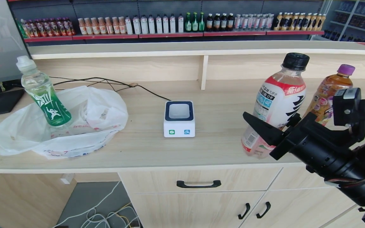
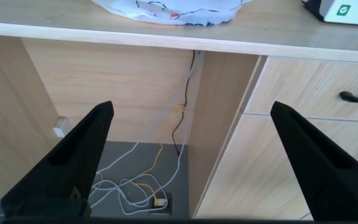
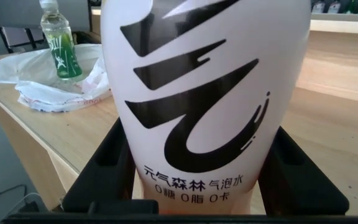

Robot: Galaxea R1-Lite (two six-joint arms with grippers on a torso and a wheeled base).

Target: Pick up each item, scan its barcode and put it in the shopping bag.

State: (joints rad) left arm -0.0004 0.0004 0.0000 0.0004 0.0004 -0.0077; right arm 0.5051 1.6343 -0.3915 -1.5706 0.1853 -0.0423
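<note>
A pink drink bottle (image 1: 280,95) with a white label and black cap leans slightly near the counter's front right edge. My right gripper (image 1: 269,122) is shut on its lower half, one finger on each side (image 3: 197,180) of the bottle (image 3: 204,81). Behind it stands an orange drink bottle (image 1: 328,91) with a purple cap. The white scanner (image 1: 179,118) sits mid-counter. At the left, a green bottle (image 1: 44,98) stands upright in the crumpled white shopping bag (image 1: 100,110). My left gripper (image 2: 191,162) hangs open just in front of the counter edge, facing the cabinet front.
The wooden counter (image 1: 220,104) has a raised back ledge with a divider. A black cable runs from the scanner to the back left. A dark monitor stands at the far left. Drawers and cabinet doors lie below the front edge; loose cables lie on the floor.
</note>
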